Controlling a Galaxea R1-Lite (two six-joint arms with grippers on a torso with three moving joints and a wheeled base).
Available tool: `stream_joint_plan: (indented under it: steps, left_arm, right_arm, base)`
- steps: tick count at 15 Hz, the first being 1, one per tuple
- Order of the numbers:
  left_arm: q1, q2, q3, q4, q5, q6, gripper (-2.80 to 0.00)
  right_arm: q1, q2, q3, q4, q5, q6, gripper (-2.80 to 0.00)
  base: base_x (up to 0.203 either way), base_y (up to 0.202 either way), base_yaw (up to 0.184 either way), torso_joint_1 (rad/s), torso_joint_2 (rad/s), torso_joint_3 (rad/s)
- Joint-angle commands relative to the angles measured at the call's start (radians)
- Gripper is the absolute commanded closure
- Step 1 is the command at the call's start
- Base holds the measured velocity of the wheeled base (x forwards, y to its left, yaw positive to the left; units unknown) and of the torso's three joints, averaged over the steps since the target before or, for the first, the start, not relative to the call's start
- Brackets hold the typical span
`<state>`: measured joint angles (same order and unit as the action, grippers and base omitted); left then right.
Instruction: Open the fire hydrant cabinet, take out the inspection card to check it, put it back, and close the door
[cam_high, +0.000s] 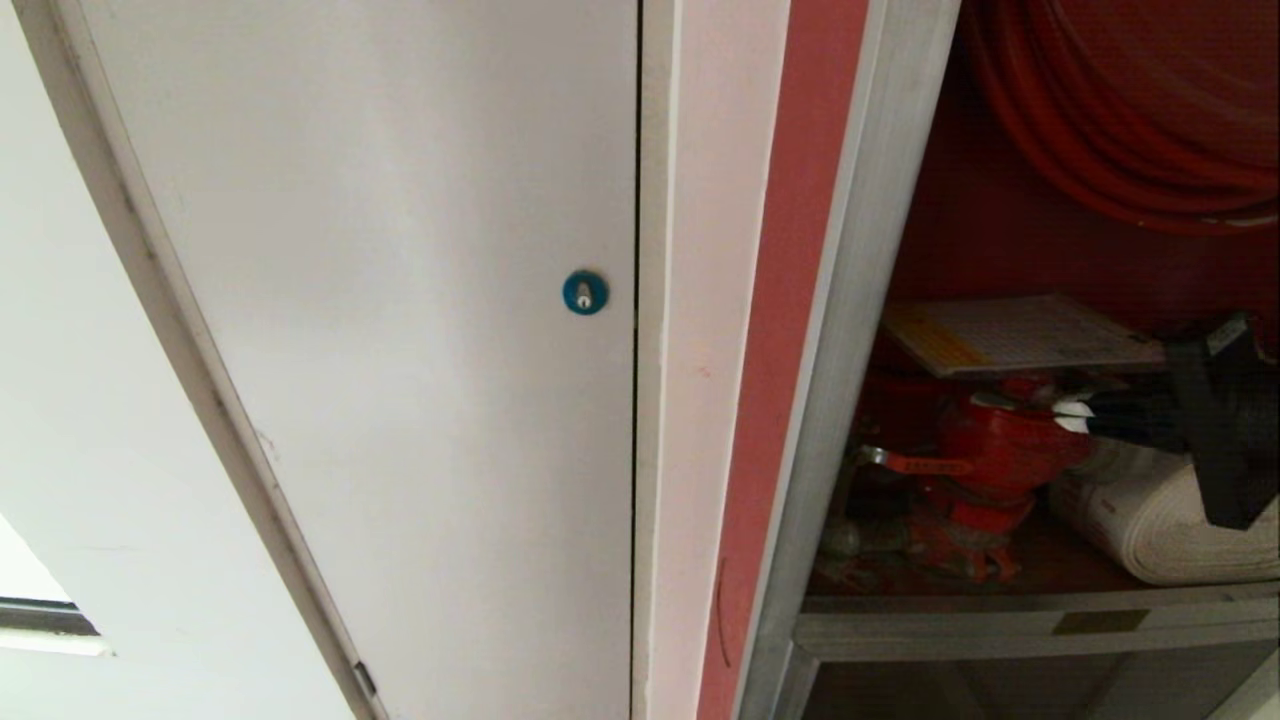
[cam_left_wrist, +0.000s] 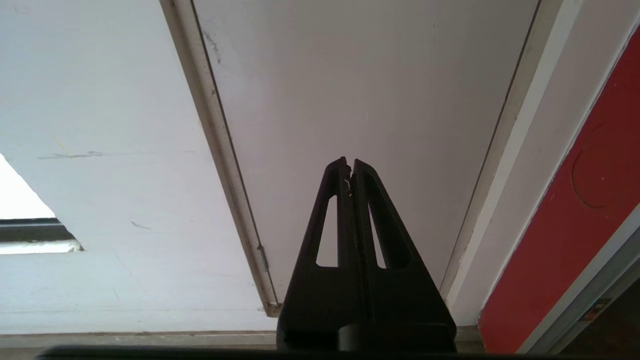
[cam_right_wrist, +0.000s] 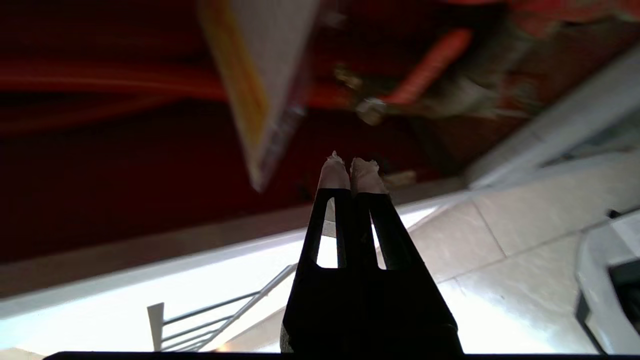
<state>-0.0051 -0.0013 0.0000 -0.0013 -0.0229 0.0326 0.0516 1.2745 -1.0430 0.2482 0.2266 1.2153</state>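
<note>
We look into the open fire hydrant cabinet (cam_high: 860, 300), right of a plain white panel (cam_high: 400, 300) with a blue lock (cam_high: 585, 292). Its door is not in view from the head, so we judge it swung aside already.

The inspection card (cam_high: 1020, 335) lies flat inside, resting above the red valve (cam_high: 990, 450), below the red hose reel (cam_high: 1130, 130) and left of the white rolled hose (cam_high: 1150, 520). It looks pale with a yellow strip along its left end. We judge it thin, light and fairly stiff, likely smooth, so it could slip or bend if pinched at a corner. Its near edge overhangs the valve, and that free edge looks the best place to grip, with one finger over and one under.

Our right gripper (cam_right_wrist: 350, 172) points into the cabinet, its white-tipped fingers pressed together with nothing between them. It is near the card (cam_right_wrist: 265, 85) but apart from it, touching nothing we can see. It must open before it can take the edge.

Our left gripper (cam_left_wrist: 350, 165) hangs parked before the white panel, fingers closed and empty.
</note>
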Motion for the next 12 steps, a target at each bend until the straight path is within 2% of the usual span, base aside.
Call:
stream_joint_plan:
  steps: [1,5,12]
  left_arm:
    - [0.0,0.001,0.002,0.0,0.0,0.001,0.0]
    - [0.001,0.001,0.002,0.0,0.0,0.0,0.0]
    - [-0.001,0.001,0.002,0.0,0.0,0.001,0.0]
  right_arm:
    - [0.008,0.015,-0.004,-0.022,0.002,0.016,-2.8]
    - [0.012,-0.135,0.067,-0.138,0.025,0.056,-2.8]
    - [0.019,-0.004,0.084,-0.236,0.039,0.068,-2.8]
  base:
    - [0.0,0.0,0.0,0.0,0.0,0.0]
    - [0.0,0.0,0.0,0.0,0.0,0.0]
    - [0.0,0.0,0.0,0.0,0.0,0.0]
